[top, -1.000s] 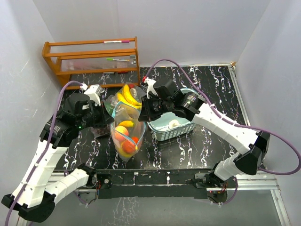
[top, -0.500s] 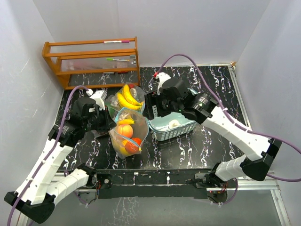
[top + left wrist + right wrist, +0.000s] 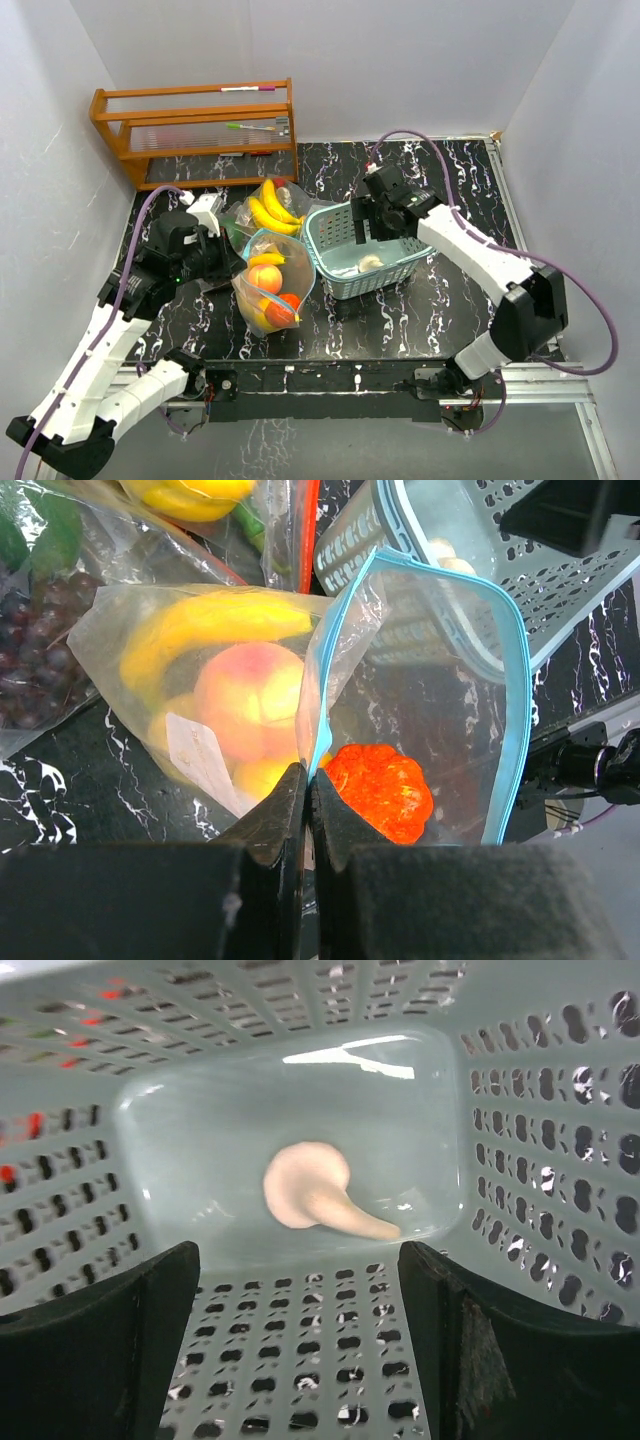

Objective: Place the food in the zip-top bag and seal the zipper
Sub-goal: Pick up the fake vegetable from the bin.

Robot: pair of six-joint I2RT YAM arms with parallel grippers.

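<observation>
The clear zip-top bag (image 3: 272,290) with a blue zipper (image 3: 514,680) lies at table centre with its mouth gaping. Food inside: a peach (image 3: 250,695), a banana (image 3: 215,630) and a bumpy orange fruit (image 3: 382,790). My left gripper (image 3: 226,262) is shut on the bag's rim (image 3: 308,775) at its left edge. My right gripper (image 3: 362,226) hangs open above the pale teal basket (image 3: 350,285), apart from the bag. In the right wrist view, the open right gripper (image 3: 298,1265) looks down on a pale cream food piece (image 3: 310,1195) on the basket floor.
A second clear bag holding yellow bananas (image 3: 268,205) lies just behind the zip-top bag, with purple grapes (image 3: 35,650) beside it. A wooden rack (image 3: 195,125) stands at the back left. White walls close in the table on three sides.
My right gripper let go of the bag's rim, opened, and swung right to hover over the basket. The bag sagged a little lower. My left gripper kept its hold.
</observation>
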